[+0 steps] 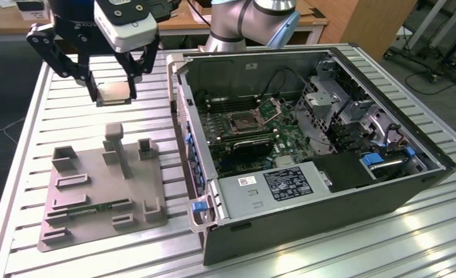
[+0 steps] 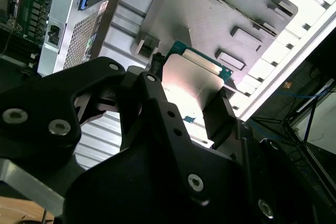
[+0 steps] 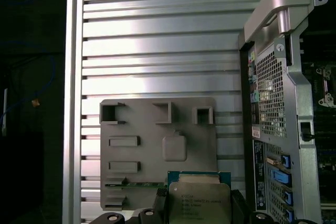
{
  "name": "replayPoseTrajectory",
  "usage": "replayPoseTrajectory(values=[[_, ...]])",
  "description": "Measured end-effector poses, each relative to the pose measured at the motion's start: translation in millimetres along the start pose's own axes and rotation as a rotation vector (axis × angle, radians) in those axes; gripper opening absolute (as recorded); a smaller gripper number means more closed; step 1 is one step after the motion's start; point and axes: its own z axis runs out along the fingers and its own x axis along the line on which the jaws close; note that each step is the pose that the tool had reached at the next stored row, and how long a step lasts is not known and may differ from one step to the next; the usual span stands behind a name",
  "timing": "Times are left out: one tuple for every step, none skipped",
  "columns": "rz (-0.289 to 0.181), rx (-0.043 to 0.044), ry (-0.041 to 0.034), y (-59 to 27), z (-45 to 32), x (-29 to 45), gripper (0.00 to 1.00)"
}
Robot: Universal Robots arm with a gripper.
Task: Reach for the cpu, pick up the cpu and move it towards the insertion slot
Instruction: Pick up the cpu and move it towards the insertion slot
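Observation:
My gripper (image 1: pixel 113 94) is shut on the cpu (image 1: pixel 113 91), a thin square chip with a pale silver top, held in the air above the slatted table beyond the grey plastic tray (image 1: pixel 96 191). In both wrist views the cpu (image 2: pixel 190 83) (image 3: pixel 199 201) sits between the black fingers (image 2: pixel 218 115), with the tray (image 3: pixel 157 145) below it. The insertion slot (image 1: pixel 241 121), a silver-framed socket with its plate hinged up, lies on the green board inside the open computer case (image 1: pixel 320 191), toward the exterior view's right of the gripper.
The case's raised side wall (image 1: pixel 183 116) stands between the gripper and the socket. A narrow green circuit strip (image 1: pixel 96 207) lies in a tray recess. Upright tray posts (image 1: pixel 113 145) rise below the gripper. The aluminium table (image 1: pixel 73 124) has open slats around the tray.

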Motion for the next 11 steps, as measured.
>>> replayPoseTrajectory(values=[[0.0,0.0,0.0,0.0,0.0,-0.3,0.55],[0.0,-0.0001,-0.0001,0.0,0.1,-0.5,0.55],[0.0,0.0,-0.0001,0.0,0.0,-0.8,0.55],[0.0,0.0,0.0,0.0,0.0,-1.0,0.55],[0.0,-0.0001,0.0,0.0,0.0,-1.3,0.55],[0.0,-0.0001,-0.0001,0.0,0.1,-1.5,0.55],[0.0,0.0,-0.0001,0.1,0.0,-1.8,0.55],[0.0,-0.0001,-0.0001,0.1,0.0,-2.0,0.55],[0.0,0.0,0.0,0.1,0.0,-2.3,0.55],[0.0,0.0,0.0,0.1,0.0,-2.5,0.55],[0.0,0.0,0.0,0.1,0.0,-2.8,0.55]])
